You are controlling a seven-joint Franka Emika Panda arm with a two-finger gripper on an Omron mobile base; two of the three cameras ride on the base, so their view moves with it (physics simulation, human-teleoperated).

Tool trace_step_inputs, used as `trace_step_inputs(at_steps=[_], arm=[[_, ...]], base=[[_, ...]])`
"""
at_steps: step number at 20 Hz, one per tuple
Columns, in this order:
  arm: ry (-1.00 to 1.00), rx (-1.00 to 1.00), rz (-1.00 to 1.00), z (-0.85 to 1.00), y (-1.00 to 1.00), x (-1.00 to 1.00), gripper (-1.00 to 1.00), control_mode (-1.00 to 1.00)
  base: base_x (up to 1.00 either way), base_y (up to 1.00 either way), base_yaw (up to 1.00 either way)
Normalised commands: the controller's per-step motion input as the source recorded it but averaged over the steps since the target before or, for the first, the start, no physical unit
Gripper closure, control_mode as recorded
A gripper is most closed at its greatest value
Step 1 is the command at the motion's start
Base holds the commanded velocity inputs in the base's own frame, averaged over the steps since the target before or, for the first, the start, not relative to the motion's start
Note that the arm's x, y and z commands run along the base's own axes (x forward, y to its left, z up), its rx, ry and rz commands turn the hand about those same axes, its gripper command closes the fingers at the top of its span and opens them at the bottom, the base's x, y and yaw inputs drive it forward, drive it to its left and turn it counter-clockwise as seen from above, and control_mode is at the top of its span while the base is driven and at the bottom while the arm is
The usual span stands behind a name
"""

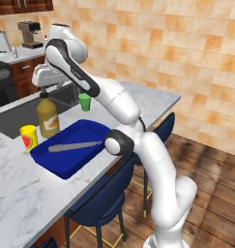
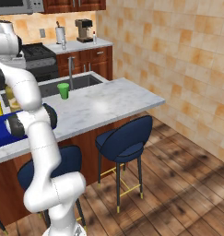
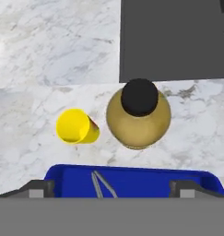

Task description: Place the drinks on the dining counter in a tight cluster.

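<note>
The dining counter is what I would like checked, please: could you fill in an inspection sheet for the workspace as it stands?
Surface: dining counter, white-grey marble with a built-in sink.
Job's things: amber juice jug upright by the sink edge; other bottles nothing seen.
Clutter: yellow cup beside the jug; green cup; blue tray holding a grey utensil.
Grippers: gripper open, above and just short of the jug, on the tray side, holding nothing.
Cables: nothing seen.
Surroundings: navy stools, tiled wall, back worktop with coffee machine.
</note>
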Motion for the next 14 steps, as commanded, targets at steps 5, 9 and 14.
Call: trace_step_inputs(at_steps=[5,9,14], arm=[[-0.06,-0.01,0.0,0.18,-0.41,-0.65,-1.0,-1.0],[-0.05,-0.01,-0.01,0.02,-0.49,-0.77,-1.0,-1.0],[-0.11,0.0,-0.02,-0.11,-0.54,-0.83,-1.0,-1.0]], base=[[0.0,0.0,0.0],[0.0,0.0,0.0],[0.0,0.0,0.0]])
